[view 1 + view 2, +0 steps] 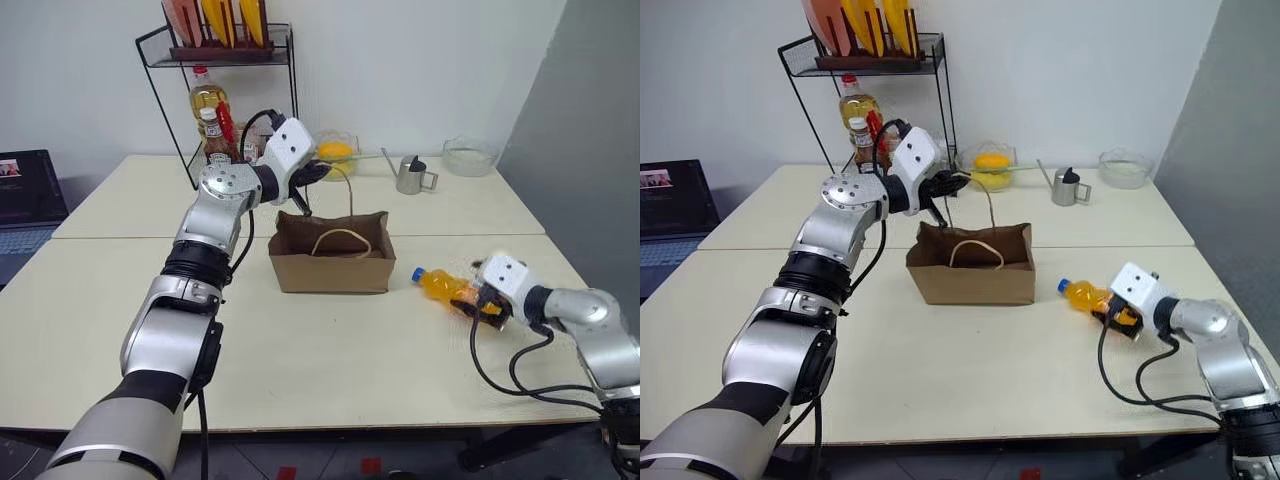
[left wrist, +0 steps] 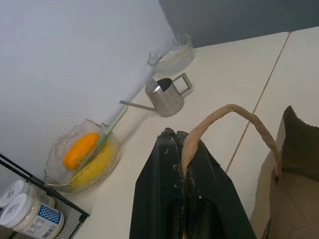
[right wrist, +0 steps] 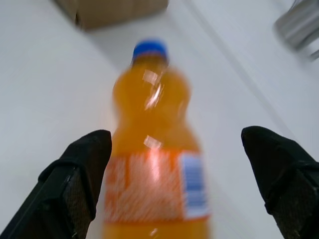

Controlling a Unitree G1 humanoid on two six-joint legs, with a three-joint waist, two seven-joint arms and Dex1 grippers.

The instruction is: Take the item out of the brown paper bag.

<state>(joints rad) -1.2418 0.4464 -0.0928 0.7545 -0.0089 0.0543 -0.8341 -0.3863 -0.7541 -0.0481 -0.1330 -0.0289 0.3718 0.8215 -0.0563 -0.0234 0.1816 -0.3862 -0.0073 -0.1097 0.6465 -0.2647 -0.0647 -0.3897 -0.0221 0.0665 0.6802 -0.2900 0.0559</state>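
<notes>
Nearest the head camera: the left arm, reaching forward over the cream table (image 1: 330,350) to the brown paper bag (image 1: 330,265). Left gripper (image 2: 183,149) has its fingers pressed together, pinching one twine handle (image 2: 234,112) of the bag and holding it up; the other handle loop (image 1: 342,240) droops inside the bag mouth. Bag stands upright, open, near table centre.

The item, a small bottle (image 1: 445,285) of orange liquid with blue cap (image 3: 149,48), lies on its side on the table, outside the bag and to its right, cap pointing toward the bag. Right gripper (image 3: 182,174) is at the bottle's base end, fingers spread wide, one on either side of the body without touching it. Bottle label (image 3: 154,191) is orange and white with a blue-white panel; text too blurred to read.

Behind: wire rack (image 1: 175,60) with yellow oil bottle (image 1: 208,98) and red-capped sauce bottles, labels unreadable; glass bowl of yellow fruit (image 2: 82,159); steel watering can (image 2: 167,94); glass bowl (image 1: 470,155) with something white in it. Laptop (image 1: 28,200) at far left.
</notes>
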